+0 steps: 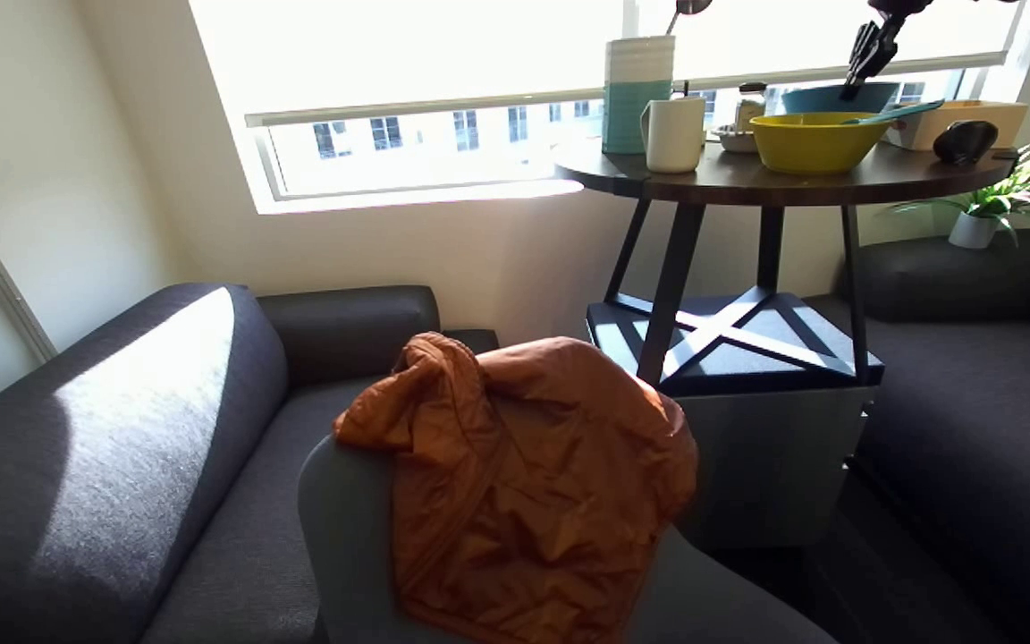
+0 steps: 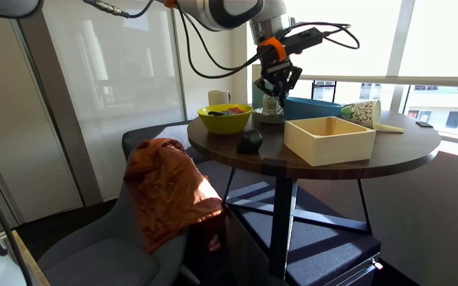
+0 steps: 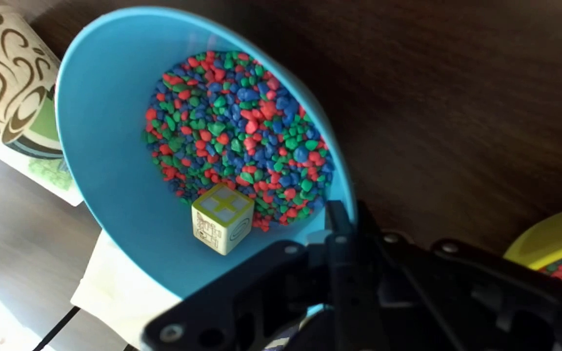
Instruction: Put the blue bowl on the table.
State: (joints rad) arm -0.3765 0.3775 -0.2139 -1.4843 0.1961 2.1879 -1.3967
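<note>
Blue bowl (image 3: 110,146) at center left of the wrist view, its rim clamped in the Robotiq gripper (image 3: 351,214).

The one-sided hold likely calls for a slow, near-level descent onto the round table (image 2: 404,147), clear of the coffee-print cup (image 3: 12,83), upper left, with release only once the base bears weight. The wrist view alone shows its load, colored pebbles (image 3: 242,141) and a printed cube (image 3: 222,217); in an exterior view, right of center, the wooden box (image 2: 328,143) hides the base, so contact cannot be told.

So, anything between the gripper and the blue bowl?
Nothing visible: the gripper has the rim of the blue bowl between its fingers. The patterned cup lies beside the bowl, away from the grip.
</note>
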